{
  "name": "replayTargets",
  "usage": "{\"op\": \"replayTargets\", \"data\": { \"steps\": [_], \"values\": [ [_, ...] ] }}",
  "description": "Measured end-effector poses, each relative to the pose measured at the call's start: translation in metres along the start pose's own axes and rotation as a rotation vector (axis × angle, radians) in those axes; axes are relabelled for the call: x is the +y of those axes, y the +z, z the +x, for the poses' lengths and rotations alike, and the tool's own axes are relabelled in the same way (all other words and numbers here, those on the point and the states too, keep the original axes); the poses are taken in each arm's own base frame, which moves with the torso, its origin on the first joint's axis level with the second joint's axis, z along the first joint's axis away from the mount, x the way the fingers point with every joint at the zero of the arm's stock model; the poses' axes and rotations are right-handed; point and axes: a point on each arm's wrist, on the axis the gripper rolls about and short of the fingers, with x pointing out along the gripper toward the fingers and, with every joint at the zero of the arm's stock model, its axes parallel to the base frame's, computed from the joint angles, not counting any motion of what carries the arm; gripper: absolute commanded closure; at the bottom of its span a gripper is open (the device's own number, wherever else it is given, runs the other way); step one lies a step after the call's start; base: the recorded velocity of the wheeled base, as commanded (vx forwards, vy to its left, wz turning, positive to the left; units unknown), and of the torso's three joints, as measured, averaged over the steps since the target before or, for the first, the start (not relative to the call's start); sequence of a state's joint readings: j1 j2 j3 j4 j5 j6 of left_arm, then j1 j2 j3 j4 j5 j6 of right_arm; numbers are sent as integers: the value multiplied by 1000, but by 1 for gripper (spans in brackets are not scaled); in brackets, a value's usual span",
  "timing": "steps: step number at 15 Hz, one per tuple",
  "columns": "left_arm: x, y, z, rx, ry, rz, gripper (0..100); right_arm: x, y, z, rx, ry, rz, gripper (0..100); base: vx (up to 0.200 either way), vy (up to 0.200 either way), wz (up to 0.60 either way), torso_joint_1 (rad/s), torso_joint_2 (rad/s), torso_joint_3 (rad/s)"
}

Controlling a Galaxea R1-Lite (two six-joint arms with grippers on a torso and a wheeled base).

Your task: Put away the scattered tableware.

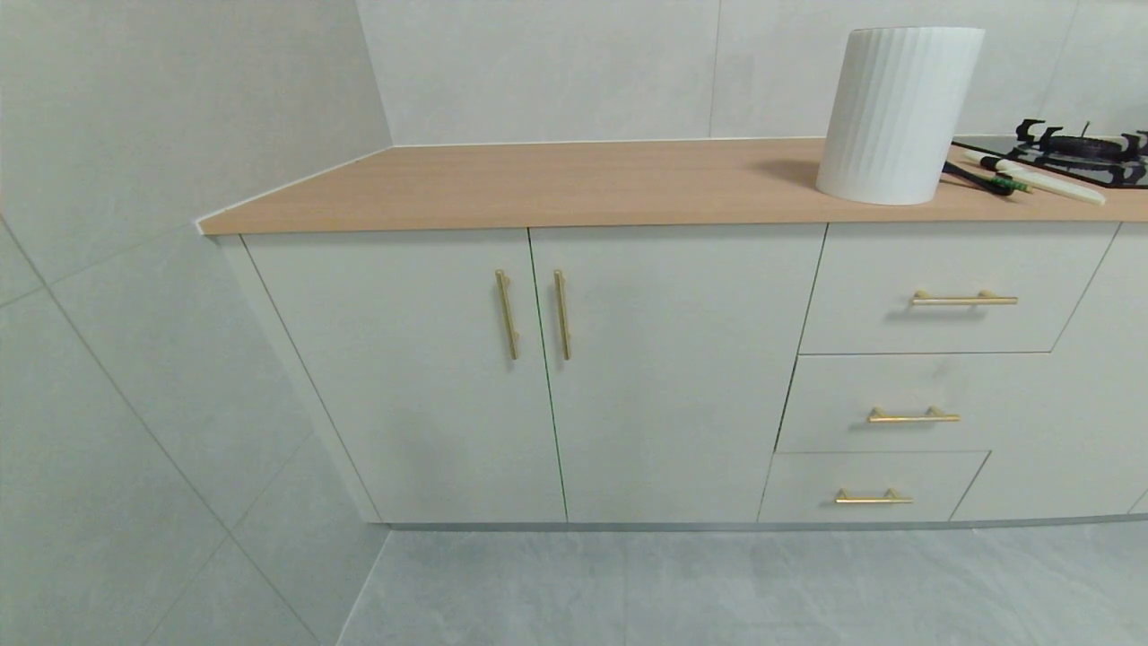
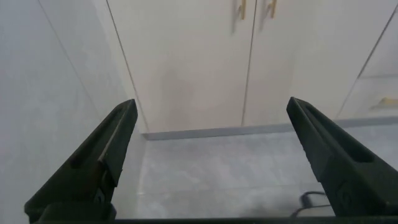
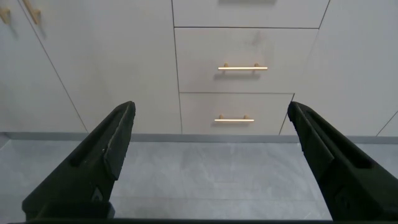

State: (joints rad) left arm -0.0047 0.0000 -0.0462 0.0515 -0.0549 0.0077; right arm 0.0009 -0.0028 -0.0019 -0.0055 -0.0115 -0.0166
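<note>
Counter [image 1: 556, 184] edge runs straight across the head view, and its left end butts into the corner of the tiled wall [image 1: 134, 269]. Below it stand two cupboard doors [image 1: 538, 377] with upright brass handles, then a stack of three drawers [image 1: 897, 395] to the right. Grey floor [image 1: 717, 583] stretches along the foot of the cupboards and meets the wall at the left.

The left gripper [image 2: 211, 107] hangs low over the floor close to that wall corner and faces the cupboard doors, jaws spread wide with nothing between them. The right gripper [image 3: 211, 107] hangs over the floor in front of the lower drawers, likewise spread and holding nothing.

The utensils [image 1: 1022, 178] lie flat on the counter at its far right, between a tall white ribbed container [image 1: 897, 112] and a black hob [image 1: 1076, 152]. One is long and pale. Another is dark with a green band, and its left end slips behind the container.
</note>
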Motion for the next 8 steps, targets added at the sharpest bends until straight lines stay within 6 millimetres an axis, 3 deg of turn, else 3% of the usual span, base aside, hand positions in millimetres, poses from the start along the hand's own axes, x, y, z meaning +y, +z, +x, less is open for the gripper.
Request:
{"op": "replayTargets", "data": {
  "steps": [4,8],
  "values": [
    [1,0,1,-24,55,-237,0,0,0,0,2,-1,2,0,0,0,0,0,0,0],
    [0,-2,2,-15,-7,-24,0,0,0,0,2,-2,6,0,0,0,0,0,0,0]
  ]
}}
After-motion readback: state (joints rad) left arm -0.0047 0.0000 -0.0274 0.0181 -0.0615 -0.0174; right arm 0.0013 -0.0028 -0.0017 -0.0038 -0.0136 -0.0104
